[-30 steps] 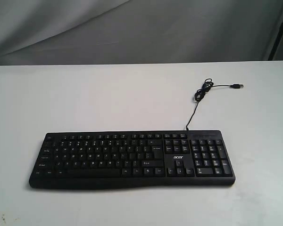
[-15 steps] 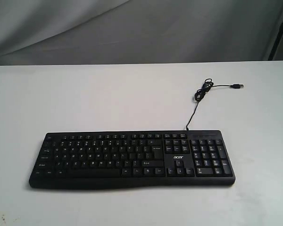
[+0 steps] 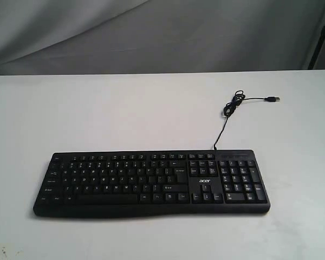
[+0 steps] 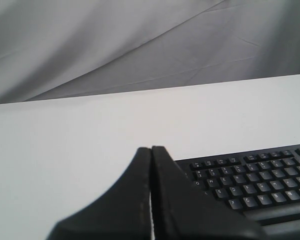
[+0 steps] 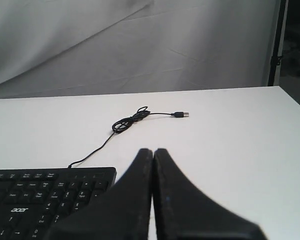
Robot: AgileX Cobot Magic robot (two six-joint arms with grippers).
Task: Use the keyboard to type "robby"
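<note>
The black full-size keyboard [image 3: 150, 183] lies on the white table [image 3: 124, 114] near its front edge, number pad and white "acer" logo toward the right. Its thin black cable [image 3: 230, 111] runs back to a small coil and a loose USB plug. Neither arm shows in the exterior view. My left gripper [image 4: 151, 150] is shut with nothing in it, off the keyboard's [image 4: 250, 182] letter end and short of it. My right gripper [image 5: 153, 151] is also shut and empty, beside the number-pad end of the keyboard [image 5: 45, 192], with the cable [image 5: 132, 119] beyond it.
A grey cloth backdrop [image 3: 151, 32] hangs behind the table's far edge. A dark stand post [image 3: 319, 32] rises at the far right. The table's right edge [image 5: 295, 102] shows in the right wrist view.
</note>
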